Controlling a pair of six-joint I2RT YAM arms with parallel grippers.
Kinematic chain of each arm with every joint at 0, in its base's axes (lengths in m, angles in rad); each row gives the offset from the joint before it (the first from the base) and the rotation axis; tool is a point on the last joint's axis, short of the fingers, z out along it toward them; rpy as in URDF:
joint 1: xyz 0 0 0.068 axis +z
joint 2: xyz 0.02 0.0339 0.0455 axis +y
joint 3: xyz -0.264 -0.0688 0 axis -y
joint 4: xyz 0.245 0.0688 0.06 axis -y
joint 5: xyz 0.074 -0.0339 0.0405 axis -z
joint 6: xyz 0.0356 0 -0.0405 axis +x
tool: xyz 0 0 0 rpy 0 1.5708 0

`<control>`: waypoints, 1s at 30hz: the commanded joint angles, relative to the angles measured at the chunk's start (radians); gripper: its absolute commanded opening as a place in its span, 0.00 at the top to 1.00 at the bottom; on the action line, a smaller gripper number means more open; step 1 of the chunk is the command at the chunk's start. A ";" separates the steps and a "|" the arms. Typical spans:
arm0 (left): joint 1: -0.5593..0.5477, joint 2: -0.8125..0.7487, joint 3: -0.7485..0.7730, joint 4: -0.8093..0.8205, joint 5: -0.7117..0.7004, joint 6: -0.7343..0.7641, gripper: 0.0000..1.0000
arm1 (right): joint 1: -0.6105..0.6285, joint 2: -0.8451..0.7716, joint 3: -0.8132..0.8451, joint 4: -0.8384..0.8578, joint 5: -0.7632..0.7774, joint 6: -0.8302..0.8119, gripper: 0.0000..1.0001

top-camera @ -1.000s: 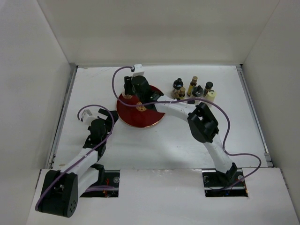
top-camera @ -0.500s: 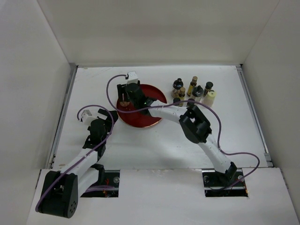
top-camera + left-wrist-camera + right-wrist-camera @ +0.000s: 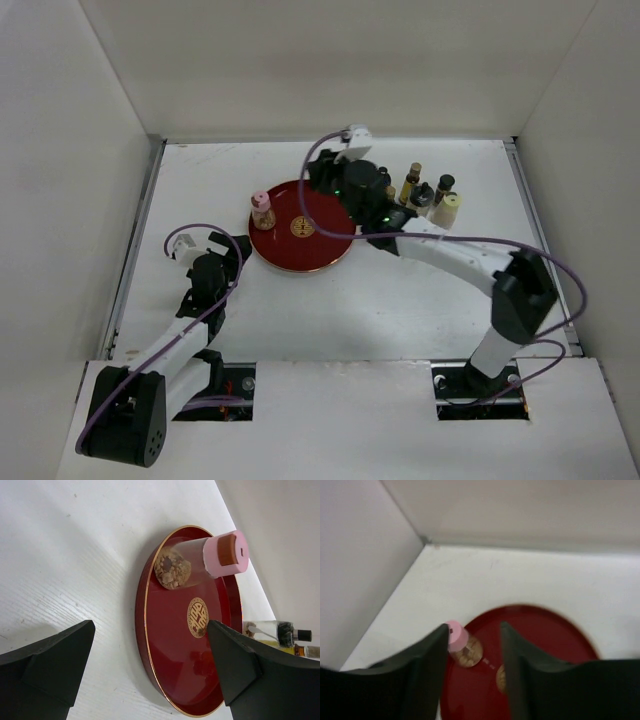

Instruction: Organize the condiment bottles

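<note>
A pink-capped jar (image 3: 262, 209) with brown contents stands upright on the left rim area of the round red tray (image 3: 310, 250). It also shows in the left wrist view (image 3: 200, 562) and the right wrist view (image 3: 458, 641). The other condiment bottles (image 3: 415, 190) cluster at the back right of the table, among them a pale yellow-capped one (image 3: 447, 208). My right gripper (image 3: 327, 188) is open and empty above the tray's back right edge, apart from the jar. My left gripper (image 3: 232, 250) is open and empty, low on the table just left of the tray (image 3: 165, 645).
White walls enclose the table on the left, back and right. The right arm (image 3: 450, 255) stretches across the table in front of the bottle cluster. A few bottles (image 3: 280, 632) show beyond the tray in the left wrist view.
My right gripper let go of the pink-capped jar on the tray's left side and swung back to the right. The left arm has not moved.
</note>
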 commanded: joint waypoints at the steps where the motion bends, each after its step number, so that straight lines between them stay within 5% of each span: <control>1: 0.008 -0.015 -0.008 0.039 -0.001 -0.001 0.00 | -0.095 -0.161 -0.142 0.081 0.029 0.002 0.56; 5: 0.007 -0.021 -0.004 0.038 0.005 -0.003 0.00 | -0.209 -0.284 -0.303 0.040 0.052 0.008 0.64; 10: 0.007 -0.018 -0.005 0.038 0.003 -0.001 0.00 | -0.305 -0.274 -0.326 -0.090 0.049 -0.046 0.40; 17: 0.008 -0.006 -0.004 0.041 0.005 0.002 0.00 | -0.348 -0.197 -0.299 -0.127 0.063 -0.072 0.33; 30: 0.008 0.006 -0.004 0.047 0.008 -0.001 0.00 | -0.350 -0.145 -0.283 -0.175 0.092 -0.053 0.54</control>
